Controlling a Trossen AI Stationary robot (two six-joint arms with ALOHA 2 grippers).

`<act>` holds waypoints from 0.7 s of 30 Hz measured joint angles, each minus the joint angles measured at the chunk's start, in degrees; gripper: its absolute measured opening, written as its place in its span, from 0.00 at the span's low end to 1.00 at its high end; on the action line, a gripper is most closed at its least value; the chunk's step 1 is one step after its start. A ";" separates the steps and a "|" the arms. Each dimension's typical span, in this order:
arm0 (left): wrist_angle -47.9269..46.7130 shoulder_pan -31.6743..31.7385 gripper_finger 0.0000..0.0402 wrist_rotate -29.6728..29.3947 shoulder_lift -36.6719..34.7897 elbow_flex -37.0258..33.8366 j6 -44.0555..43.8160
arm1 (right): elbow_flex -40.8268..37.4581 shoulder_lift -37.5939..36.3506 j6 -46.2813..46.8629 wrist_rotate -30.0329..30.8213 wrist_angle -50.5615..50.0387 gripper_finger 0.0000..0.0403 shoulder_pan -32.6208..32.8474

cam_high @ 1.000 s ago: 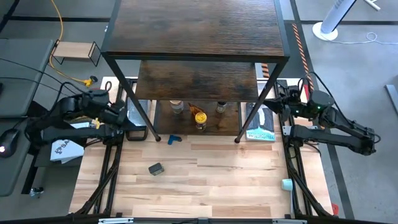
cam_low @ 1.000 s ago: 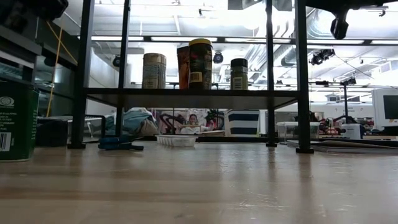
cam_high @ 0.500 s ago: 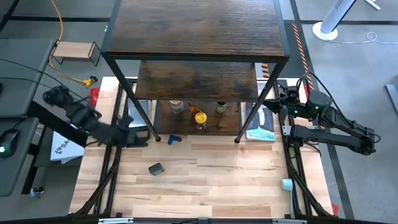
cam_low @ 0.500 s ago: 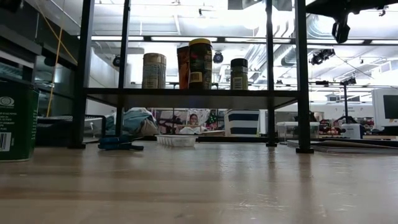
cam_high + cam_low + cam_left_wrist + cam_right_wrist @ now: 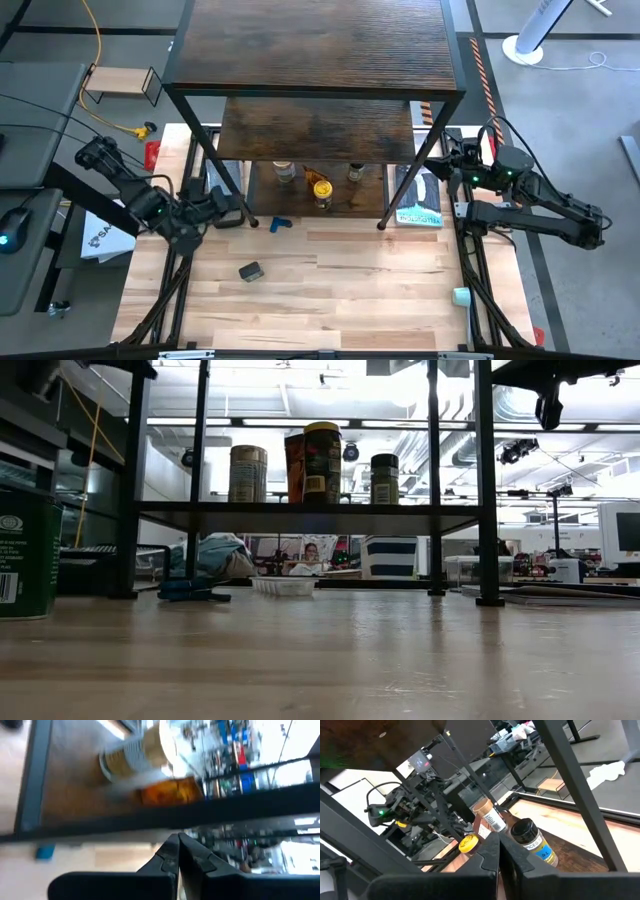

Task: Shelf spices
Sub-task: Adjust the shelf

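The shelf [image 5: 318, 60] stands at the table's far middle. On its lowest board sit the tan-lidded jar [image 5: 284, 172], the reddish-brown packet [image 5: 309, 172], the yellow-lidded jar [image 5: 322, 189] and the black-lidded jar [image 5: 355, 172]; the low view shows them upright in a row [image 5: 322, 462]. The small dark grey box [image 5: 250, 271] lies on the bare table, nearer than the shelf. My left gripper [image 5: 236, 213], shut and holding nothing [image 5: 178, 851], hovers beside the shelf's front left leg. My right gripper [image 5: 441, 164] is also shut [image 5: 499, 852] and waits at the shelf's right side.
A blue T-shaped piece [image 5: 280, 223] lies by the shelf's front left leg [image 5: 253, 222]. A printed booklet [image 5: 418, 200] lies right of the shelf, and a white cup [image 5: 461, 296] near the table's right edge. A small light-wood rack [image 5: 120, 82] stands off the table, far left.
My left arm has unfolded from its tucked pose at the table's left side. Its elbow has swung toward the near edge, and the gripper has travelled right toward the shelf's front left leg. Its wrist view is blurred. The jars, the box and my right arm have stayed put.
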 joint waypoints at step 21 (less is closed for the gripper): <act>-13.19 16.84 0.00 -3.36 -10.36 0.03 11.84 | 0.00 -0.09 0.96 -5.65 0.00 0.00 0.00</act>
